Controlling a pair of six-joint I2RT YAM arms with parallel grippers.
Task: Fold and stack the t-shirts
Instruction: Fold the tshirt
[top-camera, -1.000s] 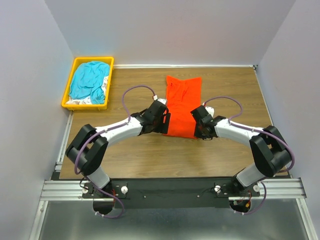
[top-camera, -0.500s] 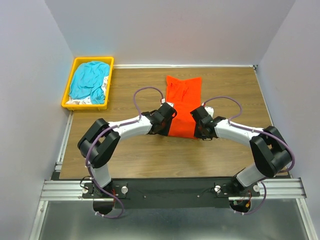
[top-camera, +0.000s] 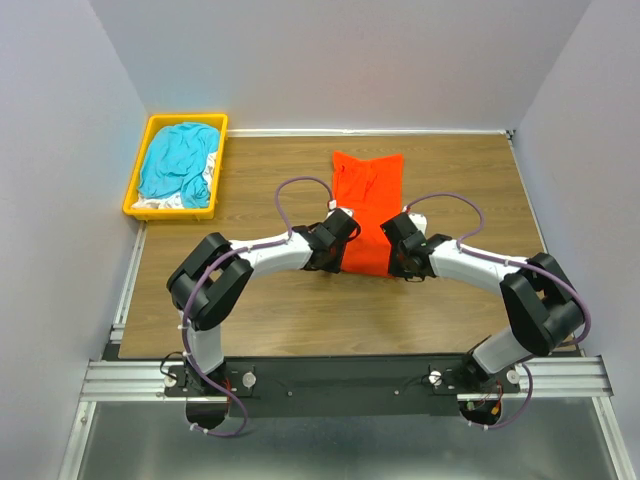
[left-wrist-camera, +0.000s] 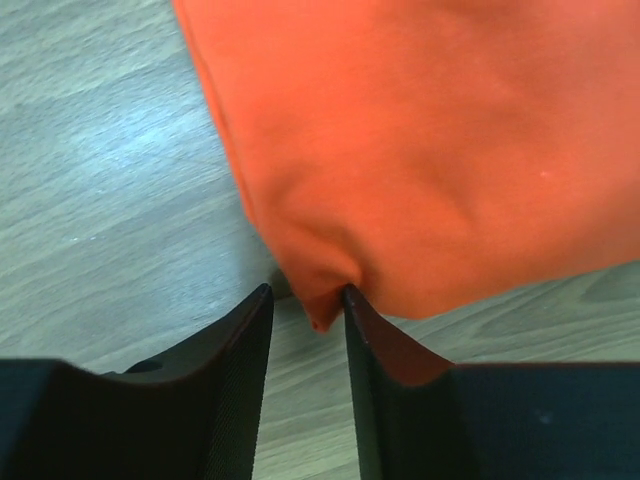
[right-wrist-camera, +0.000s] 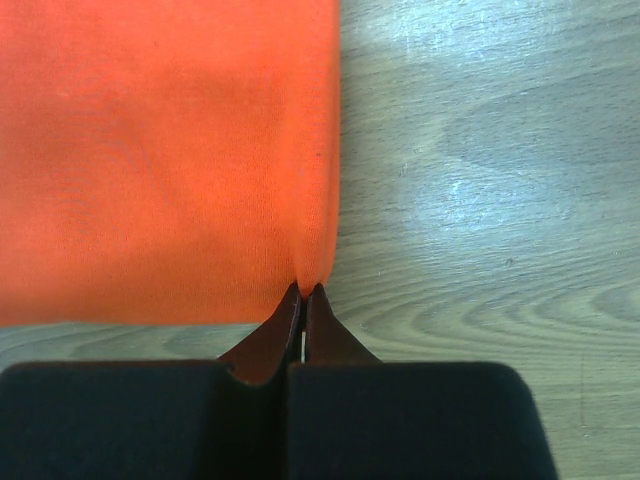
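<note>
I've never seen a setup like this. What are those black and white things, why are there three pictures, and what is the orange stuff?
Those are two robot arms bolted to the near edge of a wooden table. The wide picture looks down from above and behind them, so the left arm is on the left and the right arm is on the right. Each close-up comes from a small camera on one wrist, looking along the two-fingered tool at that arm's end.

The orange stuff is an orange t-shirt lying on the table in a long, narrow shape. The right tool is pinched shut on its near right corner. The left tool has its fingers apart, with the near left corner between them.

At the far left, a yellow bin holds a teal t-shirt on top of some white fabric.
</note>
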